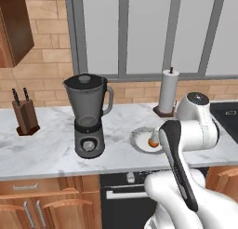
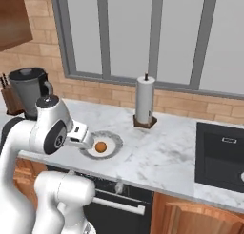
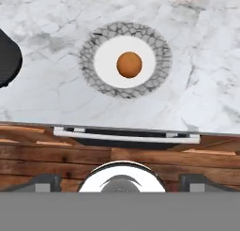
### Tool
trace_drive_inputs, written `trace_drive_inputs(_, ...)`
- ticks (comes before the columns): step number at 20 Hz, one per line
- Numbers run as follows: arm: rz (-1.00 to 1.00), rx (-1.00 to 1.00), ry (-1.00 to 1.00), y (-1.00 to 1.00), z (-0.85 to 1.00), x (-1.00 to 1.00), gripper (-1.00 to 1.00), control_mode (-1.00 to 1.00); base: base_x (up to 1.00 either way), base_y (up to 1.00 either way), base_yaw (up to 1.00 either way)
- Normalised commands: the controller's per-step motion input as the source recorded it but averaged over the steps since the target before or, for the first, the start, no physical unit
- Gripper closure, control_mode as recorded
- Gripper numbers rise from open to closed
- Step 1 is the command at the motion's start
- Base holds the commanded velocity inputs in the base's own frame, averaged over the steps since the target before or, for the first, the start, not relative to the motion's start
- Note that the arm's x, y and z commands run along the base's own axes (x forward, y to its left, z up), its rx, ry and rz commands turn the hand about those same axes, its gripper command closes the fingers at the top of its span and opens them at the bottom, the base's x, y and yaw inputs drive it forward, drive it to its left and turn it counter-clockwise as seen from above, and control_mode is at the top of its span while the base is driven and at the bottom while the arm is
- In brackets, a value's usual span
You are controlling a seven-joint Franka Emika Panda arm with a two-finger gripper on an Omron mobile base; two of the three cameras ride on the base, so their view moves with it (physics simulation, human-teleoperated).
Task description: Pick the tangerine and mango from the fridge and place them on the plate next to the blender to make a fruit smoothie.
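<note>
Tangerine (image 3: 129,65) resting mid-plate (image 3: 89,65), blender (image 1: 88,115) at nine o'clock – gripper (image 3: 121,182) wide open, empty; next, likely back to fridge for mango

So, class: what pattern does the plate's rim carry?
Dark crackle veining on the plate rim; clearest in the hand view.

Brick wall (image 1: 46,46), grey-framed window (image 1: 148,32), marble counter (image 1: 42,144)

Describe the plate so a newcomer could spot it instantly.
Find the marble counter under the window, then the dark blender. Just right of it, before the paper towel roll, lies the plate. It is the one round, flat dish, its rim veined in dark lines, with a tangerine at its centre.
</note>
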Motion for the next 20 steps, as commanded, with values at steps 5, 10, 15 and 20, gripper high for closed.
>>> trace_drive_inputs(5,0.00,0.00,0.00,0.00,0.00,0.00,-1.00,1.00,-0.52,0.00,-0.59)
trace_drive_inputs(10,0.00,0.00,0.00,0.00,0.00,0.00,-1.00,1.00,-0.08,0.00,-0.77)
trace_drive_inputs(15,0.00,0.00,0.00,0.00,0.00,0.00,-1.00,1.00,0.00,0.00,-0.90)
trace_drive_inputs(20,0.00,0.00,0.00,0.00,0.00,0.00,-1.00,1.00,0.00,-0.09,-0.91)
